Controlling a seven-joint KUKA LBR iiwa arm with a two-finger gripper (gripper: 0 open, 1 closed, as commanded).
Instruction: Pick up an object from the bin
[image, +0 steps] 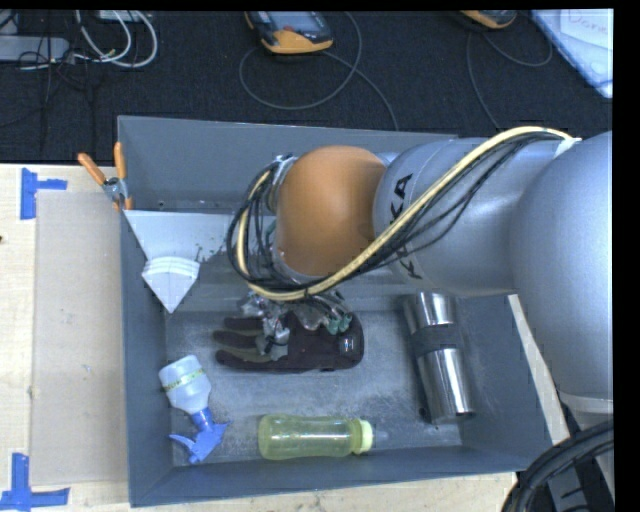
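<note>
While the arm (470, 220) reads "KA", we log one black glove (325, 352) under the gripper (290, 326), whose jaws we cannot tell.

Slanted overhead view onto bin (388, 388)

My arm (520, 220): fat, rounded silver-grey links. I read black lettering, part hidden, just right of the orange cover (325, 205). A yellow cable (440, 190) runs along the link and curls under that cover; black cables (245, 240) loop at its left. Beneath it the gripper (290, 325): small, metallic.
</note>
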